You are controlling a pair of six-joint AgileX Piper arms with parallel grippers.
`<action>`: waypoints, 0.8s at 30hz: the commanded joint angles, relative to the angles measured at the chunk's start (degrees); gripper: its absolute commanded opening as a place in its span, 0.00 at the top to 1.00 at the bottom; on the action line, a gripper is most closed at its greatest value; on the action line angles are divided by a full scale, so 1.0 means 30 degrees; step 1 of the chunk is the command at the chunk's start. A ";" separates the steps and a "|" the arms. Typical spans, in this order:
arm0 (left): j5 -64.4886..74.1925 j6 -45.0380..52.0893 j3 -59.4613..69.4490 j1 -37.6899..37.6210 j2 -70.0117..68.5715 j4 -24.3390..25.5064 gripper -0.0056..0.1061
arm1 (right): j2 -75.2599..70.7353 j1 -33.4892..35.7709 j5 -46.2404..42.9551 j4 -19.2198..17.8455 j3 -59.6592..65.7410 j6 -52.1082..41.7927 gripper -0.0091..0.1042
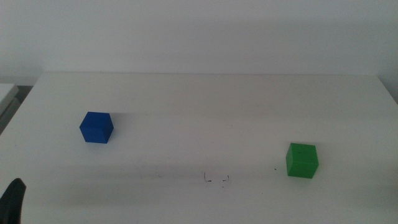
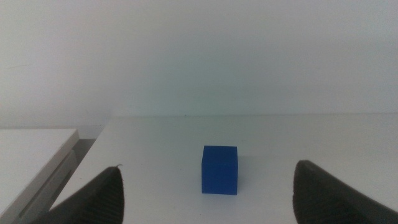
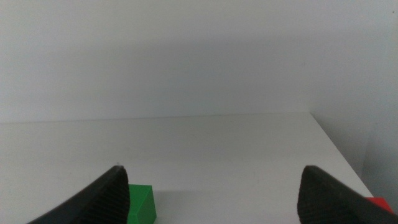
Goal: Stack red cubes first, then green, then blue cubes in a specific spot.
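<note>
The blue cube [image 1: 96,127] sits on the left part of the white table; in the left wrist view it [image 2: 220,169] lies ahead of my left gripper [image 2: 209,167], which is open and empty, apart from it. That gripper shows at the bottom left corner of the middle view [image 1: 12,202]. The green cube [image 1: 301,160] sits at the right. My right gripper [image 3: 212,168] is open and empty, and the green cube [image 3: 140,204] is partly hidden behind one jaw. A small red corner of the red cube [image 3: 377,203] shows near the table's edge; it is out of the middle view. The bracket marks [image 1: 216,179] lie near the front centre.
A lone dark speck [image 1: 275,168] lies between the bracket marks and the green cube. A white ledge [image 2: 34,155] stands beside the table's left edge. The table's right edge [image 3: 339,155] runs close to the red cube.
</note>
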 commanded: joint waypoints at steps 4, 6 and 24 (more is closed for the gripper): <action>-0.0266 -0.0007 0.0013 0.0050 -0.0078 -0.0036 0.14 | 0.0070 -0.0007 -0.0533 -0.0058 -0.0065 -0.0133 0.10; -0.0266 -0.0007 0.0013 0.0050 -0.0078 -0.0036 0.14 | 0.0070 -0.0007 -0.0533 -0.0058 -0.0065 -0.0133 0.10; -0.0266 -0.0007 0.0013 0.0050 -0.0078 -0.0036 0.14 | 1.0568 -0.0007 1.6699 0.0538 -1.4667 0.0034 0.10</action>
